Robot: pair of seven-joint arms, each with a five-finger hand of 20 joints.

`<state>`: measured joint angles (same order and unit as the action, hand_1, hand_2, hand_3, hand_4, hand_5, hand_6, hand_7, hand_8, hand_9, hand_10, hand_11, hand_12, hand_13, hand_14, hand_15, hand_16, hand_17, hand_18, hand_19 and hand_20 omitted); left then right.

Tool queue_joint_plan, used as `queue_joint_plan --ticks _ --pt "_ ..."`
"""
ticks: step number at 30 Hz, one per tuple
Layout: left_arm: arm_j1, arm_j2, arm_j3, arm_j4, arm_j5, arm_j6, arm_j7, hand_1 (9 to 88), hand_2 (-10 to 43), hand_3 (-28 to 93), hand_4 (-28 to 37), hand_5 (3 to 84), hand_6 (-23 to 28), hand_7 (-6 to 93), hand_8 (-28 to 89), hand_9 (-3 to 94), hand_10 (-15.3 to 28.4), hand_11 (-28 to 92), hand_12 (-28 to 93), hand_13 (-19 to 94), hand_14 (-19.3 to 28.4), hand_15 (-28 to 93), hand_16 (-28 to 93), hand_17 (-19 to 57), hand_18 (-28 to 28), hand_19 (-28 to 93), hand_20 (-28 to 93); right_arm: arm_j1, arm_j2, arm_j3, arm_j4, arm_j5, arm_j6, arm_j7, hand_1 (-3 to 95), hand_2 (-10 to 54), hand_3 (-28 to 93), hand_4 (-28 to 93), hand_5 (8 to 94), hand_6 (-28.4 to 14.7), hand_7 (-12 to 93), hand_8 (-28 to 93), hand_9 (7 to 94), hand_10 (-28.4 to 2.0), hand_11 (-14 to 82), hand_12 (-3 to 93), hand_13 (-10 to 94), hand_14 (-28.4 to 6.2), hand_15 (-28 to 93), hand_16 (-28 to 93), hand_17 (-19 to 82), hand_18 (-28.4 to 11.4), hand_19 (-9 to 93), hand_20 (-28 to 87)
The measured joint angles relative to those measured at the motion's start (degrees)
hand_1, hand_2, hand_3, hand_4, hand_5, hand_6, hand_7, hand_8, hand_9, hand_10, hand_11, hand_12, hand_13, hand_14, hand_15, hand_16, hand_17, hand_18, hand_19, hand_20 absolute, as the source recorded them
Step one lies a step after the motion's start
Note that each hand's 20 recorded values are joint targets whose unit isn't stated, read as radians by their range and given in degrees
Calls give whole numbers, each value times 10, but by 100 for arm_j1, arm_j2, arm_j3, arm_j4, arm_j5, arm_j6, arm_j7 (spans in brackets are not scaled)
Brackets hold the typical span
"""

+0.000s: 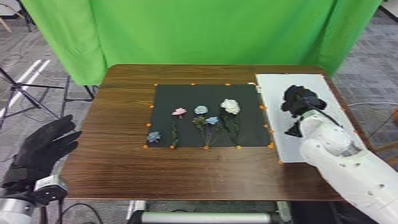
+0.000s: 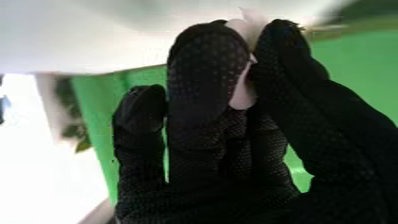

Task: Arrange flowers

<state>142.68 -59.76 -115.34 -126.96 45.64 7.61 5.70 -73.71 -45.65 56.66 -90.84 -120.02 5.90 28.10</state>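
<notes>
Flowers (image 1: 231, 106) on mat (image 1: 171, 94); left robot hand (image 1: 37, 152) relaxed; right (image 1: 304, 100) pinches pale piece (image 2: 242, 94), wrist view.

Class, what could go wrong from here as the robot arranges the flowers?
The right hand pinches a pale piece between its fingers; it might slip out or get squashed. On the black mat, the white flower lies close to the blue flowers, so picking one up could drag another along.

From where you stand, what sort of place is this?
Probably a test studio or lab: a green curtain hangs behind the table, a tripod stands at left, and orange dots edge the black mat.
</notes>
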Motion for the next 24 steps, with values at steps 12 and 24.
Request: queue_joint_plan --ticks 12,24 --pt "-18 -9 8 1 2 -6 -10 274 9 721 -268 306 27 242 -125 258 113 247 155 214 142 323 8 -83 194 432 88 -320 -199 167 -923 306 -1197 -476 538 -95 799 -283 670 11 554 28 831 -58 220 520 852 19 394 435 376 -168 805 482" --pt "-15 -12 4 1 2 -5 -14 275 8 721 -268 306 27 243 -125 258 112 247 156 215 141 323 8 -83 193 433 88 -533 -240 343 -1114 478 -1924 -642 532 -95 798 -283 663 19 552 17 828 -53 207 509 840 21 397 429 360 -170 797 482"
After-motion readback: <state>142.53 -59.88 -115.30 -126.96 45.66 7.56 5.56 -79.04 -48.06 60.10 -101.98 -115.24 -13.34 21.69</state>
